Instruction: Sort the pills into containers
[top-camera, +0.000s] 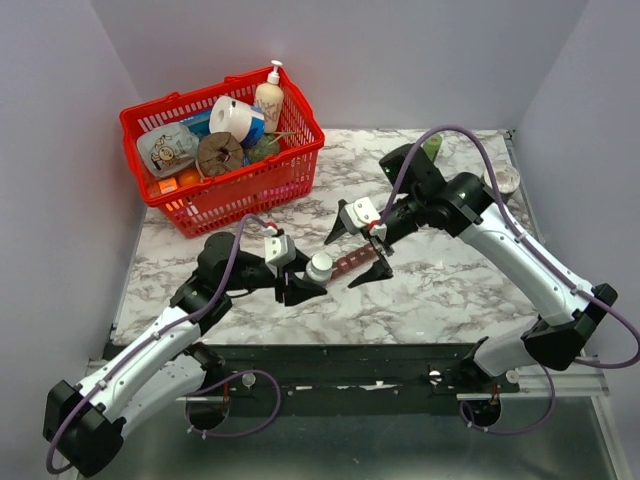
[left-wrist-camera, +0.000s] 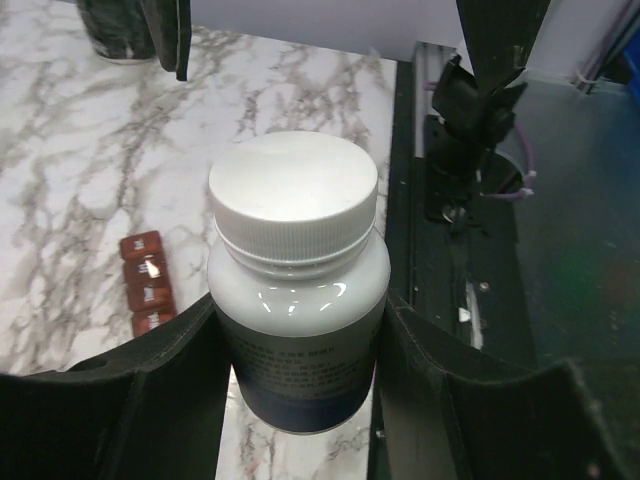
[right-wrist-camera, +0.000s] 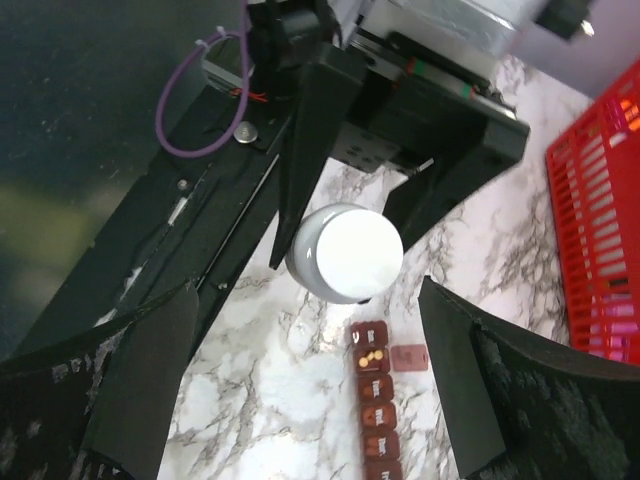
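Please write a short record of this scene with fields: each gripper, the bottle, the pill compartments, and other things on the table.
left gripper: shut on white plastic pill bottle
bottle state: upright, white screw cap on
right gripper: open, above the strip, holds nothing
containers: dark red-brown plastic compartment strip, flat on marble table beside the bottle
open compartment: second from the end nearest the bottle, small yellow pills inside
far left: red mesh basket, full of items

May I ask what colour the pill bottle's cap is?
White; the cap of the pill bottle shows best in the left wrist view.
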